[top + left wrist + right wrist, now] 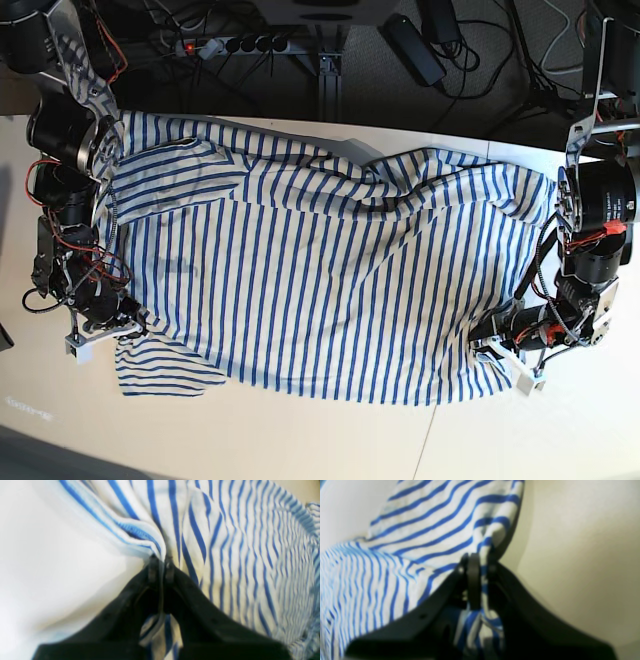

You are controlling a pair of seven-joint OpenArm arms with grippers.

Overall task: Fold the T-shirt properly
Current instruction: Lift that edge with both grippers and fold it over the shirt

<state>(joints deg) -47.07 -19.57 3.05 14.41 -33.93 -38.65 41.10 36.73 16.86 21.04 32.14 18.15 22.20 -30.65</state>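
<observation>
Across the pale counter [330, 440] the T-shirt [320, 290] lies spread on its back or front, we cannot say which, with its long axis running side to side in the base view, stripes crossing that axis. We hold it at both near corners. Our right pincer [480, 562], at the left of the base view, is pressed together on a bunched fold of striped cloth near a sleeve; the wrist view shows the fabric gathered between the jaws and trailing down behind them. Our left pincer [161, 566], at the right of the base view, is likewise clamped on a hemmed edge of the shirt, the blue-trimmed hem rising straight out of the closed tips.

What matters for the coming move is that almost all of the garment lies on the far side of both pincers, away from the counter's near edge, and between the two arms. Neither arm is nearer the bulk of the cloth; each holds its own end of the near edge, well apart from the other. We judge that the shirt will be smoothed flat along the long axis, by drawing the two held ends apart, both arms then letting go with the shirt still unfolded.

The cloth still shows ridges and a rumpled band along its far right portion, which could be trapped in a later fold.
</observation>
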